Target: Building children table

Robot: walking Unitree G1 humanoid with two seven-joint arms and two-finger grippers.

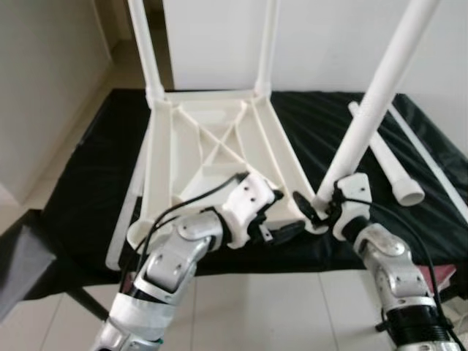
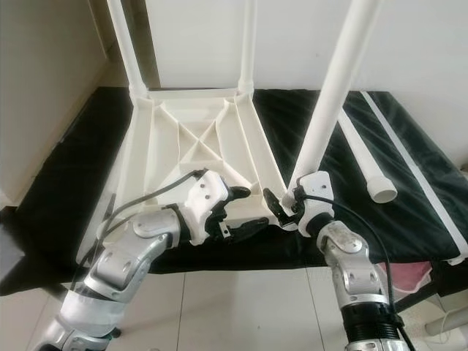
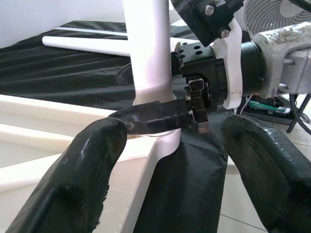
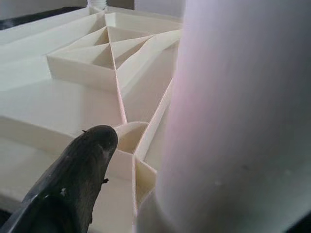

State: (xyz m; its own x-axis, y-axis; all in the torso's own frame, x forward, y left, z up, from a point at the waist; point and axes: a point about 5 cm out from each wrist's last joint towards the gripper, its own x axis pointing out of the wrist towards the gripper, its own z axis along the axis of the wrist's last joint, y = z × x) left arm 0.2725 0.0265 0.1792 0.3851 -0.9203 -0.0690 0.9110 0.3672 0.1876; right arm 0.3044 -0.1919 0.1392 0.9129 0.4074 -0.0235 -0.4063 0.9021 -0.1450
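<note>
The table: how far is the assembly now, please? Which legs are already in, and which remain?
Done: two legs stand in the far corners of the upside-down tabletop. In hand: the right gripper holds a third leg, tilted, at the near right corner socket; whether it is seated I cannot tell. The left gripper is open beside that corner. Left: a loose leg lies on the black cloth.

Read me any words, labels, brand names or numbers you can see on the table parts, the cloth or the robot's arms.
None can be read. The upturned white tabletop, the table leg held by the right gripper, the loose leg on the black cloth and the left gripper carry no legible print.
</note>
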